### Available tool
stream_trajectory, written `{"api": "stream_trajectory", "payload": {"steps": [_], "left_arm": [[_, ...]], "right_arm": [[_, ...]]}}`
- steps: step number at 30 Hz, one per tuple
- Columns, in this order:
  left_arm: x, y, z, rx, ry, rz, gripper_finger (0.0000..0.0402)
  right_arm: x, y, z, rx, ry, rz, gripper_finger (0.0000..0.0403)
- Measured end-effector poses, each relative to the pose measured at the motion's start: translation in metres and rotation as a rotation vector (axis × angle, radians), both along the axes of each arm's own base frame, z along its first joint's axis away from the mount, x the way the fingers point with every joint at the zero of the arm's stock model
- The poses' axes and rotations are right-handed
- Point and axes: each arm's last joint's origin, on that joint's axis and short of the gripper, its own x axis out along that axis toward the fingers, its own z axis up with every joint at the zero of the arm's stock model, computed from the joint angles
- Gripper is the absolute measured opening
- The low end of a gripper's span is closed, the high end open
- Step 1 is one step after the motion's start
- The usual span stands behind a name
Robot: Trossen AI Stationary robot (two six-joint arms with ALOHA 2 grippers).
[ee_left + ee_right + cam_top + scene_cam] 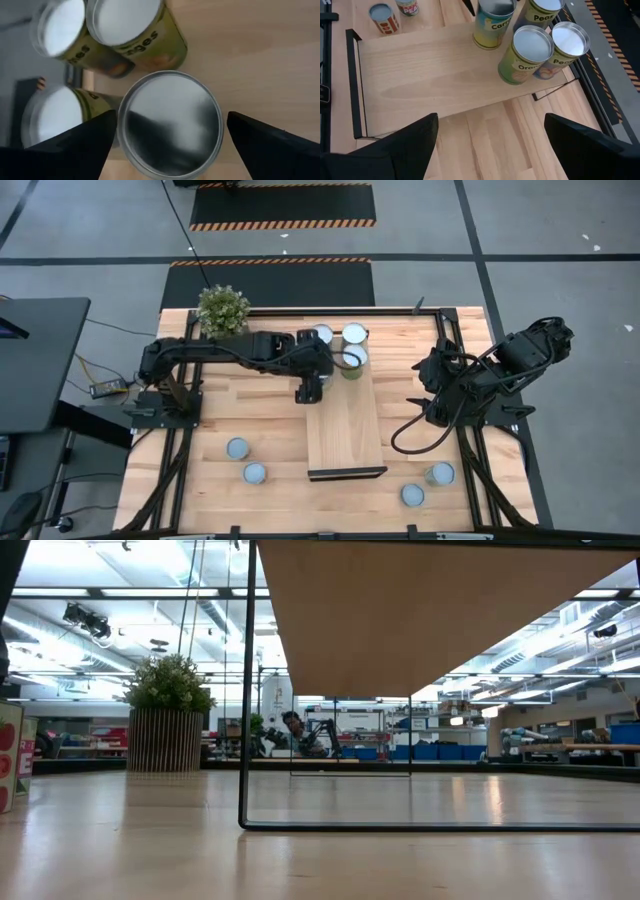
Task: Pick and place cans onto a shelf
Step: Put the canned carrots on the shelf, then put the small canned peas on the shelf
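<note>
Small round metal cans (525, 55) wear yellow-green labels under silvery tops; the long pale-wood shelf (435, 75) has a black frame.

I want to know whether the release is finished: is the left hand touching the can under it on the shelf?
Apart. The left wrist view shows the left hand open, with gaps between each finger and the can on the shelf.

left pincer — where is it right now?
High view: the left pincer is over the far end of the shelf, open around the can nearest it in the four-can cluster.
</note>
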Motion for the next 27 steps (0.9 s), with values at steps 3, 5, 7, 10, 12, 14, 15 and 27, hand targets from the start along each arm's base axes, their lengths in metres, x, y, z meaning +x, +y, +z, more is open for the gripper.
{"api": "stream_trajectory", "payload": {"steps": [3,5,7,10,12,14,15,27], "left_arm": [[0.0,-0.005,0.001,0.067,0.009,-0.018,0.0387],[0.0,-0.007,0.001,0.118,0.019,-0.028,0.0387],[0.0,-0.008,0.002,0.158,0.025,-0.04,0.0388],[0.001,-0.007,0.003,0.181,0.017,-0.047,0.0388],[0.002,-0.005,0.004,0.188,0.007,-0.045,0.0388],[0.004,-0.003,0.005,0.201,-0.012,-0.033,0.0388],[0.005,-0.003,0.005,0.207,-0.02,-0.027,0.0388],[0.005,-0.018,0.028,0.159,-0.154,0.042,0.0387]], "right_arm": [[0.0,0.0,0.0,0.005,0.001,0.0,0.0372],[0.0,0.0,0.0,0.007,-0.001,-0.001,0.0372],[0.0,0.0,0.0,0.01,-0.006,-0.002,0.0372],[0.001,0.001,0.001,0.013,-0.01,-0.002,0.0372],[0.001,0.001,0.001,0.015,-0.012,-0.002,0.0372],[0.001,0.001,0.001,0.016,-0.015,-0.002,0.0372],[0.001,0.001,0.001,0.018,-0.017,-0.002,0.0372],[-0.001,0.002,0.0,0.062,0.018,0.016,0.0372]]}}
